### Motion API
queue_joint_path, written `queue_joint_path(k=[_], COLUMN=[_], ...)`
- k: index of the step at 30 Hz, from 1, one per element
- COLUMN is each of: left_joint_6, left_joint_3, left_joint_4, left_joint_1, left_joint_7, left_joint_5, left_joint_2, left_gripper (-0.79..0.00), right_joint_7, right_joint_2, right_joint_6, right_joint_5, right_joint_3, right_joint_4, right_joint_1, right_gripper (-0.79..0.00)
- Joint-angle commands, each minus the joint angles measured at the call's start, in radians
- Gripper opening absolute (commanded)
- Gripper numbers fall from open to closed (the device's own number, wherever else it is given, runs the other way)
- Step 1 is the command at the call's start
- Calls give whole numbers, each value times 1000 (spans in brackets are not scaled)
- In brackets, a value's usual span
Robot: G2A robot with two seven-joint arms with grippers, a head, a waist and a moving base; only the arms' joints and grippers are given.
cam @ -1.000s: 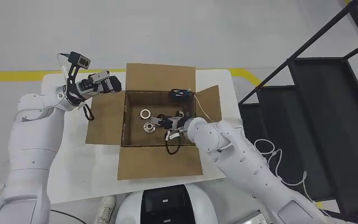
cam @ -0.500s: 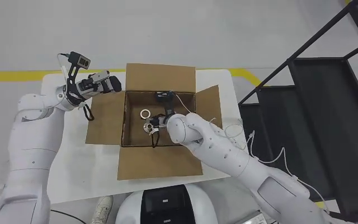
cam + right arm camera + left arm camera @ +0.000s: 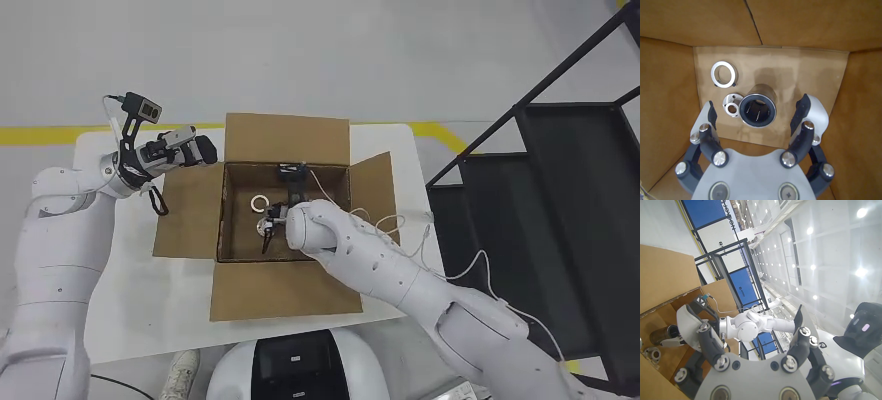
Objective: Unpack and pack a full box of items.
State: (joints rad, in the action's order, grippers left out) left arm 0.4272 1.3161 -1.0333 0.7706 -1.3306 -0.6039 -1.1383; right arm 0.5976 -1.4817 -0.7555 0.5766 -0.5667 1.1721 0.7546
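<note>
White table (image 3: 390, 150), open cardboard box (image 3: 285, 140) resting on it

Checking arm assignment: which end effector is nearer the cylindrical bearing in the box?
Right. The right end effector is open inside the box, just above the bearing; the left end effector is outside it, by the left flap.

Walled in by box (image 3: 668, 85); blocked by cylinder (image 3: 758, 108) with flanged collar (image 3: 731, 107) just beside and ring (image 3: 723, 75) near; bare box floor on cylinder's other side.

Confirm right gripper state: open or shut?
Open. The right gripper has its fingers spread wide inside the box, with clear gaps to the metal cylinder between them.
</note>
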Motion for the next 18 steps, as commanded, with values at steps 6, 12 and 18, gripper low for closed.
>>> queue_joint_path(k=[6,12,18], left_joint_6=[0,0,0], left_joint_3=[0,0,0], left_joint_4=[0,0,0], left_joint_1=[0,0,0], left_joint_7=[0,0,0], left_joint_5=[0,0,0], left_joint_2=[0,0,0], left_gripper=[0,0,0], right_joint_7=[-13,-2,20], right_joint_2=[-27,-42,-41], right_joint_6=[-27,-44,-73], right_joint_5=[-6,7,41], right_joint_3=[-3,-2,-14], right_joint_4=[-58,-77,-27], right_joint_1=[-9,-12,3], right_gripper=[-693,-785,-785])
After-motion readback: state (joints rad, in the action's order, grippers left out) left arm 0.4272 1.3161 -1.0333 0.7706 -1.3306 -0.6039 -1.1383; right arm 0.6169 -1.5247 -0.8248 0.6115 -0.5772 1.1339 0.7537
